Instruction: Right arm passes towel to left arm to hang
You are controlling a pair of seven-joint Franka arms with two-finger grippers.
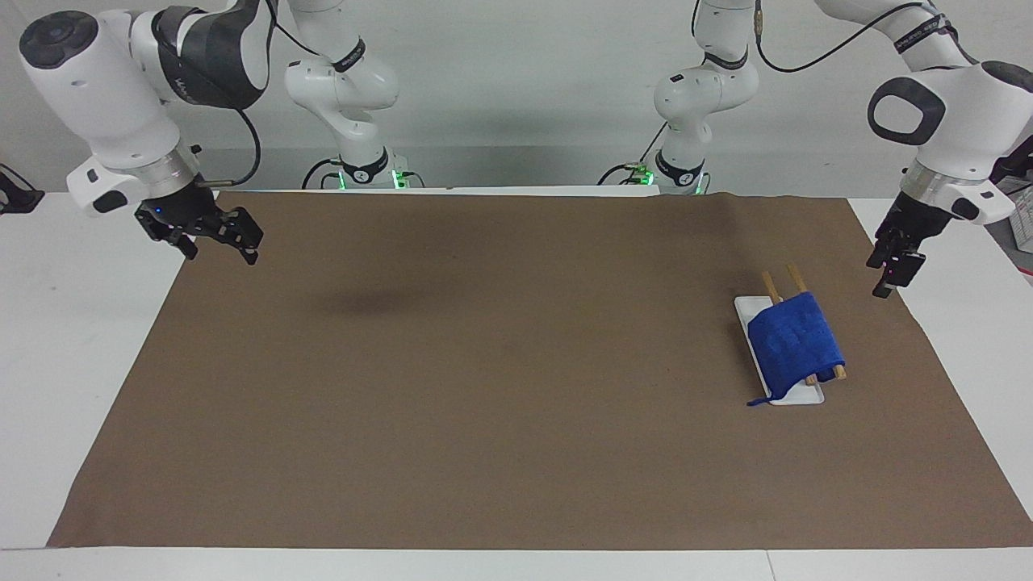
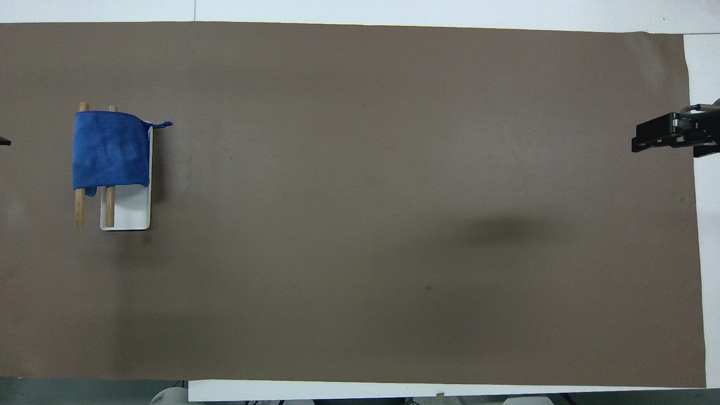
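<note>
**Towel on the rack, both hands free**

In the overhead view, cut off at the nine o'clock edge: only a dark sliver of the left hand (image 2: 4, 140). Cut off likewise at three o'clock: part of the right hand (image 2: 664, 135), its wrist out of picture. Arms and bases barely shown there, just white bits at the bottom edge.

From the facing view, more to go on. Left hand (image 1: 888, 276) up in the air over the brown mat's (image 1: 484, 387) edge at the left arm's end, fingers apart, grasping nothing, clear of the cloth. Right hand (image 1: 211, 234) waiting over the mat's corner at the right arm's end, claws spread, also grasping nothing.

Near the left hand, a small rack: white base (image 1: 746, 311) flat on the mat, two wooden rods (image 1: 795, 278) above it. Towel (image 1: 795, 343) draped across both rods, covering their middle and the part of the base farther from the robots; rod ends poking out at either side of the cloth. Rods' supports hidden. Loop string (image 1: 754, 400) trailing from the towel's corner farthest from the robots, just off the base.

Mat spread over a white counter (image 1: 64, 323), bare white margins at both ends. Soft shadow patches on the mat. Plain grey wall (image 1: 524, 81) at twelve o'clock of the facing view, green lights at the arm bases, upper arm links cut off at the top.
</note>
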